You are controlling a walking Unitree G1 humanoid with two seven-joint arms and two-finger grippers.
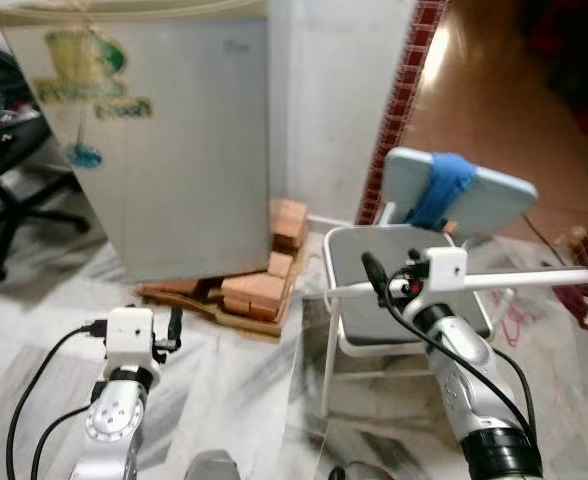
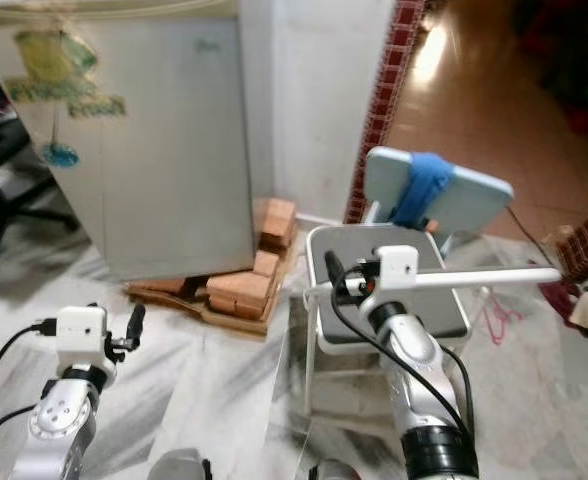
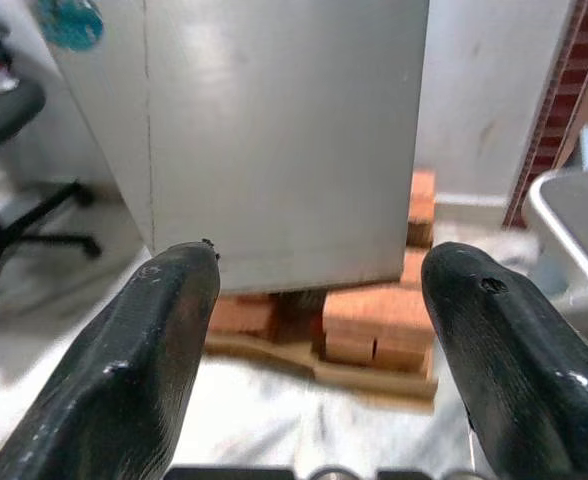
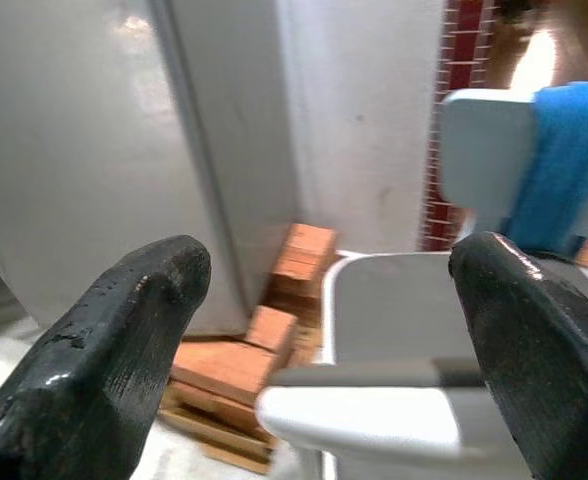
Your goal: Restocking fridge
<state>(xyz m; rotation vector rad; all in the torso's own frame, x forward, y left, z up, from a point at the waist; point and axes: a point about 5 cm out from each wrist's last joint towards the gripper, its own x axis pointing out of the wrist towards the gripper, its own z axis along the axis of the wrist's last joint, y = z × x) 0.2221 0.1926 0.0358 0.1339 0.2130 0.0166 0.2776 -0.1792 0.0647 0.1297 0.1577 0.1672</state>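
still facing a closed fridge (image 1: 164,140), upper left.
both left gripper (image 3: 314,330) and right gripper (image 4: 324,340) gape empty; best approach squarely toward the door edge.

marble floor (image 1: 224,370): fridge (image 1: 174,140) apparently on bricks (image 1: 259,290), chair (image 1: 404,290) beside.

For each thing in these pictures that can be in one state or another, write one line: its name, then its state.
Fridge: door shut, standing on bricks.
Chair: upright, seat bare, blue cloth draped over its backrest.
Office chair: upright, beside the fridge.
Left gripper: open, holding nothing.
Right gripper: open, holding nothing.
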